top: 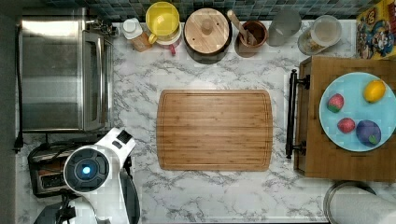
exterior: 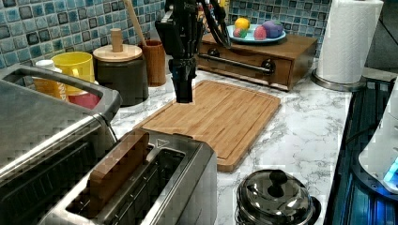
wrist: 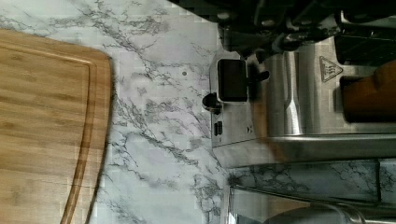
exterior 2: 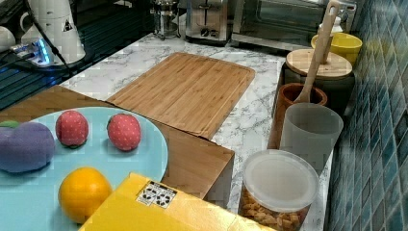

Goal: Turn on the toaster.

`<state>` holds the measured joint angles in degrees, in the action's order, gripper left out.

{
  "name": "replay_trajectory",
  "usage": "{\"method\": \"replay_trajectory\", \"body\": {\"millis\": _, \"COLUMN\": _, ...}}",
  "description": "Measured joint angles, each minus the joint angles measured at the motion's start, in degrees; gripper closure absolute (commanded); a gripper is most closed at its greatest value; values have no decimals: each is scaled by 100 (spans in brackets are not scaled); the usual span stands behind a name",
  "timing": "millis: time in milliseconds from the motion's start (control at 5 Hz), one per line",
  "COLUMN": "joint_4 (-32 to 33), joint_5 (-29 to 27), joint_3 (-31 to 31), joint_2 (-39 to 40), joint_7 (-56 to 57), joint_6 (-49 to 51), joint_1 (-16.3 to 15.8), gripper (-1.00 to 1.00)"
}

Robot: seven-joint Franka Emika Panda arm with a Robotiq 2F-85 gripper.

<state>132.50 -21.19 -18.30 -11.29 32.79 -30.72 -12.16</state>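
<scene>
While the jaws are shut, the toaster [wrist: 289,102] sits just below them on a marble surface [top: 140,84] backed by blue tiles [exterior: 28,28].

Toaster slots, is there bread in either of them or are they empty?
One is loaded: a brown slice stands in a slot of the toaster; the other slot looks empty.

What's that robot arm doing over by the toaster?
The robot arm's pincer hangs above the marble counter, close to the end of the small shiny steel two-slot toaster. A brown slice of bread sits in one slot. In the wrist view the pincer is right above the toaster's black lever, but it is not touching anything yet. The bamboo cutting board beside it is bare.
</scene>
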Motion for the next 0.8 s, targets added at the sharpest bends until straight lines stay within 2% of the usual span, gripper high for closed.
{"method": "replay_trajectory", "body": {"millis": 400, "joint_4": 0, "joint_5": 0, "joint_3": -95, "joint_2": 76, "joint_7": 0, "joint_6": -218, "joint_1": 2, "gripper": 100}}
{"method": "replay_trajectory", "body": {"millis": 800, "joint_4": 0, "joint_5": 460, "joint_3": -182, "joint_2": 509, "joint_7": -171, "joint_6": -380, "joint_1": 1, "gripper": 100}}
